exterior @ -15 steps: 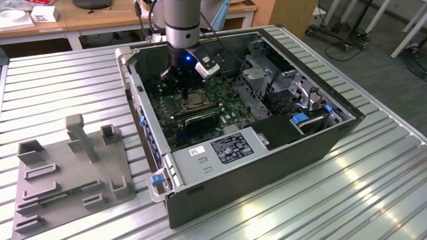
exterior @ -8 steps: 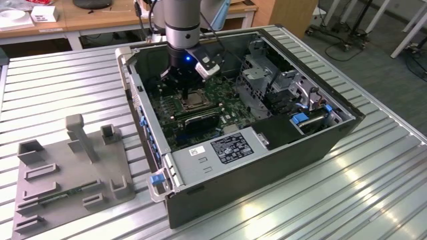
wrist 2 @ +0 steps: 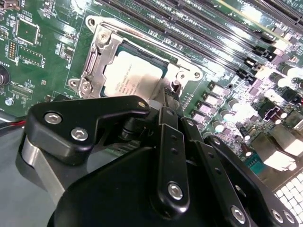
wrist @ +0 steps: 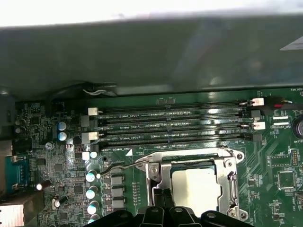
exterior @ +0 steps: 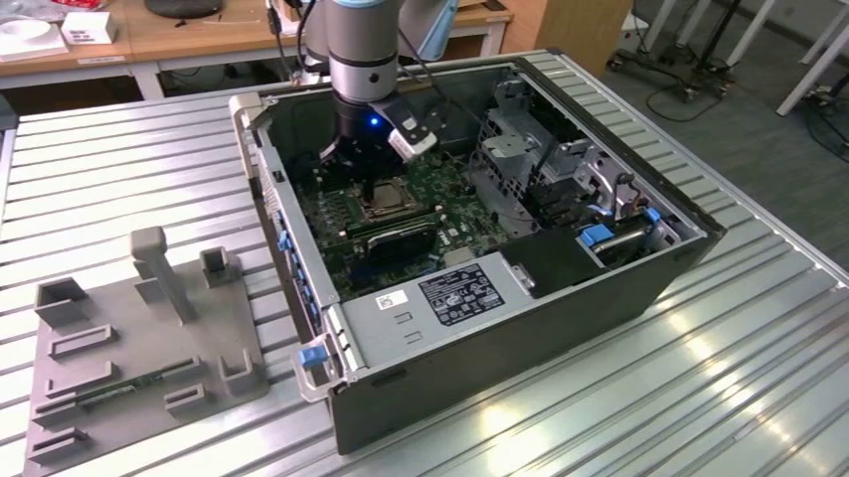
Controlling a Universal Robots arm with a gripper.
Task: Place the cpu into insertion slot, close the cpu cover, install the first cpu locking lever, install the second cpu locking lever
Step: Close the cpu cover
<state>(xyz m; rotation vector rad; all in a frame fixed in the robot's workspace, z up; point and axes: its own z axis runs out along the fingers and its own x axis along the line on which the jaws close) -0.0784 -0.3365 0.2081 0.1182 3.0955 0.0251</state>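
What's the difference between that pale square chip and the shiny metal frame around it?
The pale silvery-tan square cpu is a solid plate; the shiny steel cpu cover is a frame with an open centre. The cpu looks matte, the cpu cover glints. The cpu sits inside; the cpu cover lies around its edges. Both are square and lie flat on the green motherboard.

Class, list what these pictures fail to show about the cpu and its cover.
- Second wrist view: the gripper hides one edge of the cpu and cpu cover.
- First wrist view: gripper and picture edge cut off part of both.
- Exterior view: cover latching too small to tell.
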